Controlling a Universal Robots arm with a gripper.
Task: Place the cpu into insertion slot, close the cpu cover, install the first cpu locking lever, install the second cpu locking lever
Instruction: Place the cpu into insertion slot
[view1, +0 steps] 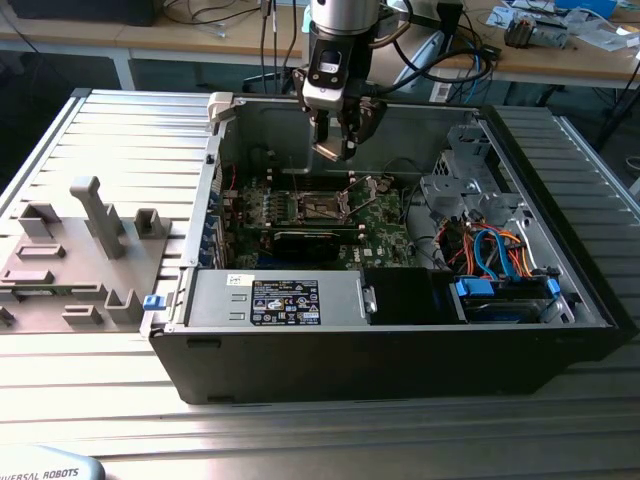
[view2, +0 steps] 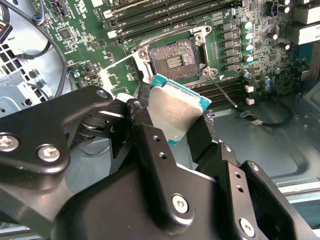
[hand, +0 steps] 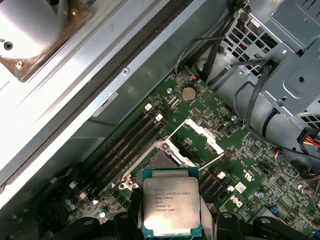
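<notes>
Above the open computer case (view1: 300, 370): gripper (view1: 333, 150) hangs pointing down, near the height of the case's upper rim
Gripper state: fingers (view2: 145, 125) closed on two opposite edges of the cpu (view2: 177, 112), spread no wider than the chip
Cpu location: held in the air over the green motherboard (view1: 385, 228), clear of it and not seated
Cpu facing: dull silver metal top turned away from the board and toward both wrist cameras; green rim shows around it
Cpu axis: nearly square, its flat face close to parallel with the board; which edge is longer, cannot tell
Insertion slot (view2: 174, 59): bare, dark centre exposed, just past the chip's far edge in both wrist views
Cpu cover (hand: 205, 135): swung up and open beside the slot
Locking lever (view2: 222, 92): thin rod, raised, beside the slot
</notes>
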